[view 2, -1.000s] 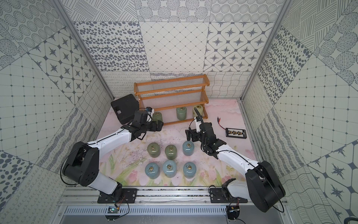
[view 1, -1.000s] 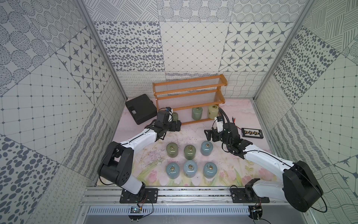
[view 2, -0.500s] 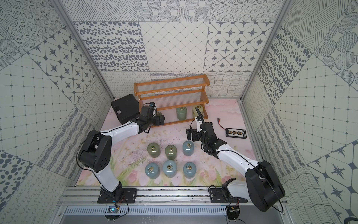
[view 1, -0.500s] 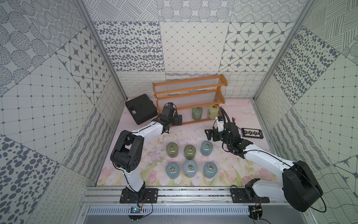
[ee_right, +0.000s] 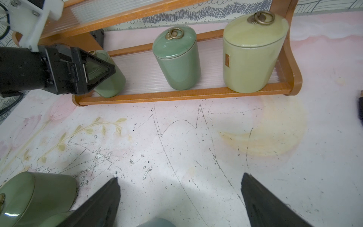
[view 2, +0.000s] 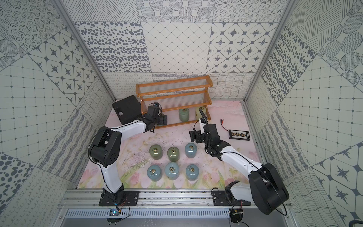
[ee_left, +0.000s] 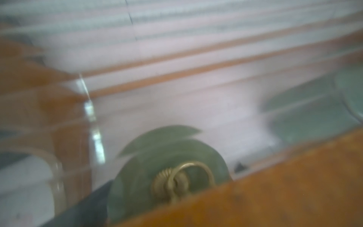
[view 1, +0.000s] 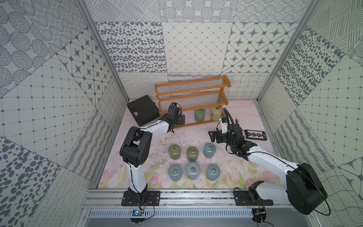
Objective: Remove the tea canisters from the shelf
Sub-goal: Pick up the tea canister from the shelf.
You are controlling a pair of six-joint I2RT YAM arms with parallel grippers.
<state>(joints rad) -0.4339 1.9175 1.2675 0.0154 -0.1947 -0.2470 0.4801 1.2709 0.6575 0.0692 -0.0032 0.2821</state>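
Shelf (view 1: pixel 191 95): stepped wooden rack with three tiers of thin slats, at the middle of the table's (view 1: pixel 196 133) back edge.
Bottom tier: three canisters in a line behind the front rail.
Left green canister (ee_right: pixel 113 83): at the tier's left end, mostly hidden by the left jaws in both top views.
Middle green canister (view 1: pixel 200 115): upright, right of the tier's middle, apart from its neighbours.
Yellow canister (view 1: pixel 216 114): upright at the tier's right end, just beside the side frame.
Left jaws: inside the bottom tier, spread wide, one on each side of the left green canister. They are not clenched; whether either touches it cannot be told.
Left wrist view: blurred; that canister's ringed lid shows close up behind the front rail.
Right jaws: released, wide apart, nothing between them, low over bare table in front of the shelf's right half.
Back row (view 1: pixel 193 156): three canisters upright on the table's middle, two green, then one blue toward the right edge.
Front row (view 1: pixel 193 171): three blue canisters upright, just in front of the back row.
Black case (view 1: pixel 143 113): flat in the back left corner, just beside the shelf's left end.
Black board (view 1: pixel 255 135): small, wired, near the right edge, well apart from the canisters.
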